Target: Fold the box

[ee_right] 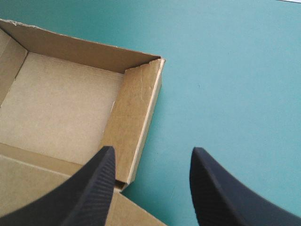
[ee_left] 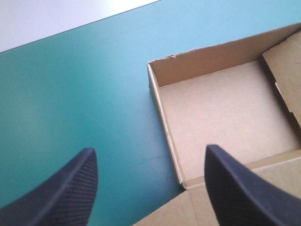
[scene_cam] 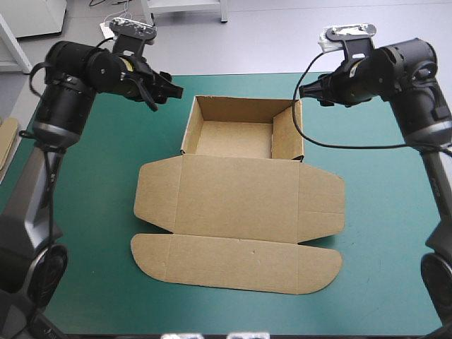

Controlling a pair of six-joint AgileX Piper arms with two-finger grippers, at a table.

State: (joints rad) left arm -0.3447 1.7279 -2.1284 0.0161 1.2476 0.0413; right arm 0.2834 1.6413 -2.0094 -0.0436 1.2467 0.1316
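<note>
The box (scene_cam: 236, 198) lies at the centre of the teal-green cover (scene_cam: 385, 212). Its walled tray (scene_cam: 236, 140) faces 12 o'clock and its lid (scene_cam: 236, 263) lies flat toward 6 o'clock. The left gripper (scene_cam: 166, 92) hovers at 10 o'clock of the tray, fingers spread and empty. The right gripper (scene_cam: 316, 90) hovers at 2 o'clock, fingers spread and empty.

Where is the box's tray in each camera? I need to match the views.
High view: the tray stands toward the teal-green cover's far edge.
Left wrist view: tray ahead of the open left gripper; its left wall shows between the fingers.
Right wrist view: tray ahead of the open right gripper, right wall beside one finger.
Shared landmark: the tray's far wall.
</note>
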